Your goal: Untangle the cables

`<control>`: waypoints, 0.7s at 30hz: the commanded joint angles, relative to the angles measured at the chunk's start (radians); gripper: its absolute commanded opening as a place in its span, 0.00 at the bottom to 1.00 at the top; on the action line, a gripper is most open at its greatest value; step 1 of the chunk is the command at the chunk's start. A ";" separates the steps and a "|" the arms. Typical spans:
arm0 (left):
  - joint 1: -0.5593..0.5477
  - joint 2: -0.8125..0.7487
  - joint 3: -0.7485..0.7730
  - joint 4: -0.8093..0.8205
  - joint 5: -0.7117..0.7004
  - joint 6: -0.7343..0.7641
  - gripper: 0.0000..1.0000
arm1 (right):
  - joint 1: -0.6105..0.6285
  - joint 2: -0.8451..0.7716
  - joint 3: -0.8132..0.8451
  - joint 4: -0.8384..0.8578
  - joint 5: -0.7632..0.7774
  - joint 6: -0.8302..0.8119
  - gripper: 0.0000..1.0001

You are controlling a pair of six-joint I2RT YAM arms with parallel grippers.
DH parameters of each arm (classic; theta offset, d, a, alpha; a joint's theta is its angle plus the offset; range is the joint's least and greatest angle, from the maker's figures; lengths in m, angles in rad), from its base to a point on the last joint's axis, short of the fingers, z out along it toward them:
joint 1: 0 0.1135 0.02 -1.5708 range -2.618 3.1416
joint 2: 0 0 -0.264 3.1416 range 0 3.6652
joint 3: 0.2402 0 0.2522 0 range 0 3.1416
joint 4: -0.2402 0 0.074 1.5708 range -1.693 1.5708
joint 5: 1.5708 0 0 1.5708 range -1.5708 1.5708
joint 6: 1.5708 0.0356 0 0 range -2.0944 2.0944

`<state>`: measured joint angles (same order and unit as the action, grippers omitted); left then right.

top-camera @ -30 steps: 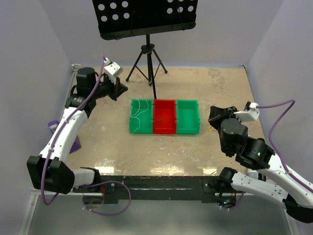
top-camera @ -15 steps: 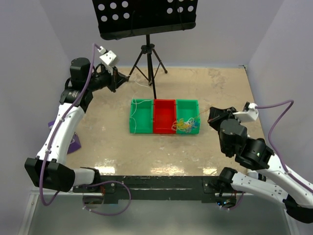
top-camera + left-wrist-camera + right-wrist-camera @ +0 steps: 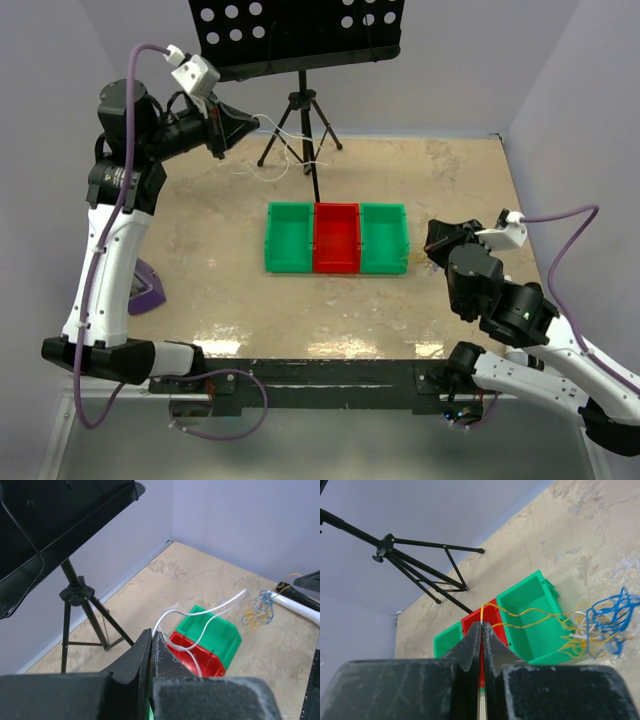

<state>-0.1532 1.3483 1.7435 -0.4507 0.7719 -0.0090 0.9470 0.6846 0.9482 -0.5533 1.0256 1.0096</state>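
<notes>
The cables (image 3: 600, 630) are mostly a small clump of blue, yellow-orange and white wire. It sits just beside the near right corner of the right green bin (image 3: 532, 640), toward the right edge of the surface (image 3: 220, 290). Whether the clump rests on the surface or hangs just above it, I cannot tell.

The right pincer (image 3: 482, 626) is closed on a yellow-orange strand (image 3: 520, 614), which runs from its fingertips across the right green bin to the clump.

The left pincer (image 3: 151, 637) is closed on a white strand (image 3: 200, 616). It is held high over the far left corner of the surface, beside the tripod (image 3: 303, 115) of a black music stand (image 3: 300, 35). The white strand curls out from the fingertips and hangs in the air, well apart from the clump in the top view.

The left green bin (image 3: 290, 240), the red bin (image 3: 337, 240) and the right green bin stand touching in a row at mid-surface. A purple object (image 3: 148, 290) lies at the left edge.
</notes>
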 commanded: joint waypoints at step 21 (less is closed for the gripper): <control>-0.005 -0.055 -0.285 0.099 0.001 -0.031 0.00 | -0.001 -0.030 -0.034 0.006 -0.013 0.038 0.00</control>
<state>-0.1535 1.3067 1.5005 -0.4377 0.7704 -0.0158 0.9470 0.6605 0.9241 -0.5613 1.0180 1.0325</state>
